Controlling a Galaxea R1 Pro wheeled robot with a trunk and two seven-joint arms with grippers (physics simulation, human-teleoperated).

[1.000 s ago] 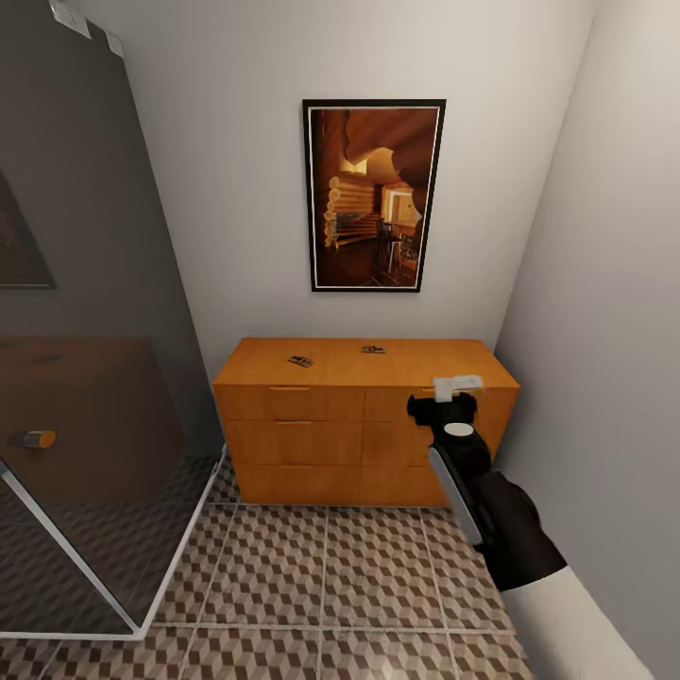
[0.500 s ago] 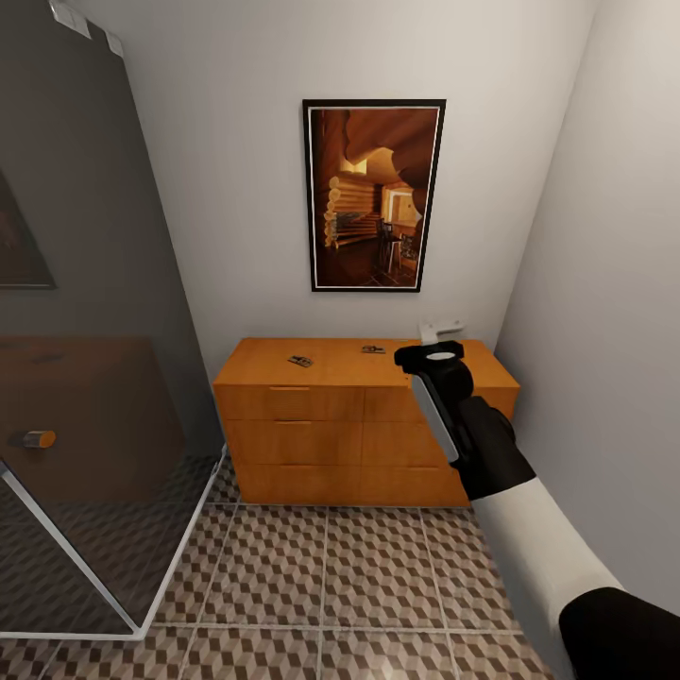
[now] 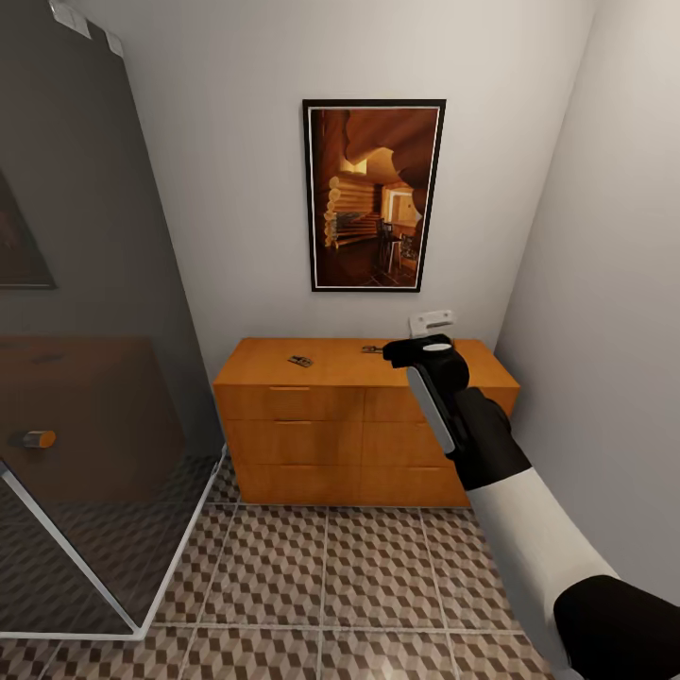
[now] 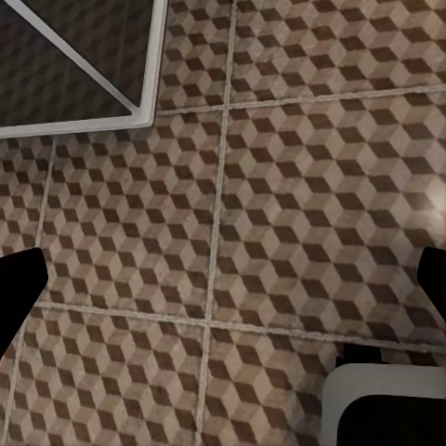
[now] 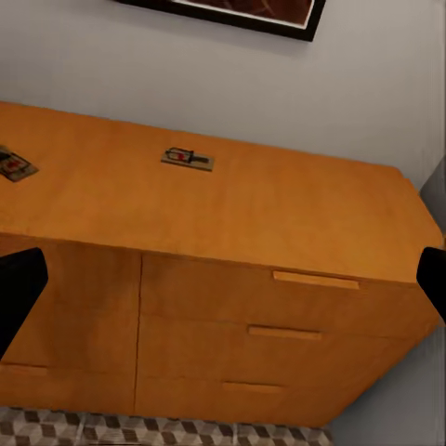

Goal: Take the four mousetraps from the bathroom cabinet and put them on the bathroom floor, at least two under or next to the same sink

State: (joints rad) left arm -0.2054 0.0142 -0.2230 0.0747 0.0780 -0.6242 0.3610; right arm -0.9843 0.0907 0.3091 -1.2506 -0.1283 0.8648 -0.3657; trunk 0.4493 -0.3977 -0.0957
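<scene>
The orange-brown cabinet [image 3: 321,416] stands against the back wall, and two mousetraps lie on its flat top. One mousetrap [image 3: 300,360] is left of centre; the other mousetrap [image 3: 370,349] lies just left of my right gripper [image 3: 431,324], which hovers above the top's right part. In the right wrist view the nearer mousetrap [image 5: 189,159] and the farther one [image 5: 14,164] rest on the cabinet [image 5: 279,209], ahead of the open right gripper [image 5: 223,288], which holds nothing. My left gripper [image 4: 223,288] is open over the cube-patterned bathroom floor [image 4: 279,186].
A dark glass shower wall [image 3: 85,378] with a white base rail [image 4: 139,93] fills the left side. A grey wall [image 3: 604,283] runs close on the right. A framed picture [image 3: 373,194] hangs above the cabinet. Part of my white base [image 4: 381,409] is in the left wrist view.
My right arm has lifted from in front of the upper drawers to above the cabinet top and shifted slightly left toward the nearer mousetrap. The mousetraps have not moved.
</scene>
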